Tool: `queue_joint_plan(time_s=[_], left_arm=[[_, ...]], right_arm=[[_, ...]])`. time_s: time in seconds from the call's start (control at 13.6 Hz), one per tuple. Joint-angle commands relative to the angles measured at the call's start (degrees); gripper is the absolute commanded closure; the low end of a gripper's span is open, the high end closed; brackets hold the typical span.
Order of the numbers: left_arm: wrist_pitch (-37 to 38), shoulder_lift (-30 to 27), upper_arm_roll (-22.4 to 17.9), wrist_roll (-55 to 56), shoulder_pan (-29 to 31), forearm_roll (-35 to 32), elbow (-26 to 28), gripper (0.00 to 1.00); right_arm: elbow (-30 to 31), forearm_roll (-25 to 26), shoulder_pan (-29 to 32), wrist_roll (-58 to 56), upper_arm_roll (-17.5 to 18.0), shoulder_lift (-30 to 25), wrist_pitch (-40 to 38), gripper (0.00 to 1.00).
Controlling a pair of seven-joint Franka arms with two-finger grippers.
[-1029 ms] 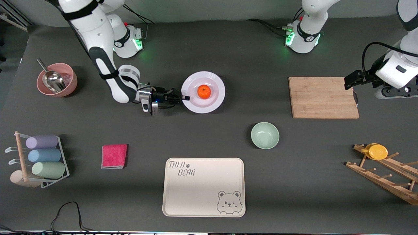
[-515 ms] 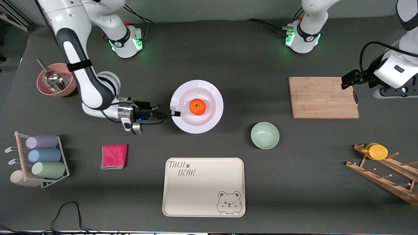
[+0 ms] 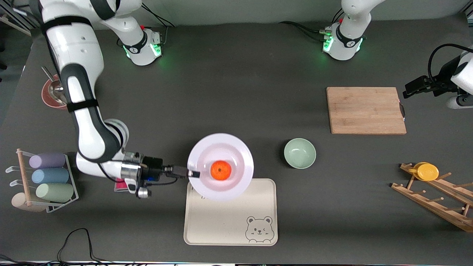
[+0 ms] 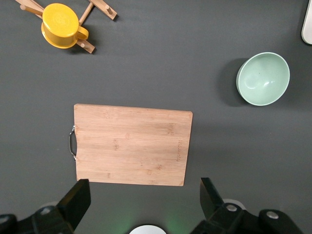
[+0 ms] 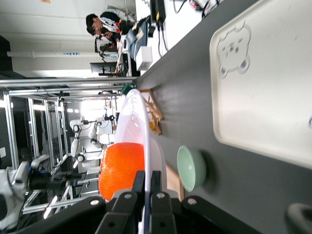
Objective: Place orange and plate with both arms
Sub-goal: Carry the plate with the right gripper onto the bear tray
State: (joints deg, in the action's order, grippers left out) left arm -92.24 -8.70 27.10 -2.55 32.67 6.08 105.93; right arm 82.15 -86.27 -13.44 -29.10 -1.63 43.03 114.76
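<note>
From the front view, I have the right claw (image 3: 193, 173) pinched on the rim of the plate (image 3: 236, 155), on the edge toward the right arm's end of the desk. The plate hangs in the air, partly over the bear tray (image 3: 229, 221), with the orange (image 3: 221, 170) sitting loose in its middle. I judge the plate stiff, glossy and breakable, and held at one edge it wants to droop, so I keep it level. The orange is light and round and would roll off at any tilt. The left claw (image 3: 406, 92) waits over the desk just off the cutting board (image 3: 366, 110).

In the left wrist view, that claw (image 4: 144, 197) is spread wide and empty above the cutting board (image 4: 131, 144), with the green bowl (image 4: 263, 79) and yellow cup (image 4: 61, 24) farther off.

The right wrist view shows the fingers (image 5: 155, 192) pressed together on the thin rim of the plate (image 5: 139, 122), the orange (image 5: 122, 168) right beside them, and the tray (image 5: 265, 78) below.
</note>
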Motion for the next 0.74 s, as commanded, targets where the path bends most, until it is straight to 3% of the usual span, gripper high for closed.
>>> queue_joint_plan(time_s=[0.0,0.07,0.22,0.66], left_arm=[[1.01,-1.32,-0.38,-0.96,0.02,0.87,0.42,0.00],[1.09,-1.32,-0.29,-0.70,0.02,0.87,0.33,0.00],[1.18,-1.40,-0.38,-0.35,0.11,0.87,0.07,0.00],[-0.14,-0.79,-0.38,1.06,0.02,0.87,-0.46,0.00]], right_arm=[[-22.93,1.46,0.34,4.14,0.31,17.73,1.33,1.00],[-27.69,1.55,0.26,4.05,0.31,21.70,3.35,1.00],[-31.33,1.63,0.26,3.26,0.22,26.38,4.59,1.00],[-34.68,2.78,-0.01,-2.36,0.40,32.02,9.51,1.00]])
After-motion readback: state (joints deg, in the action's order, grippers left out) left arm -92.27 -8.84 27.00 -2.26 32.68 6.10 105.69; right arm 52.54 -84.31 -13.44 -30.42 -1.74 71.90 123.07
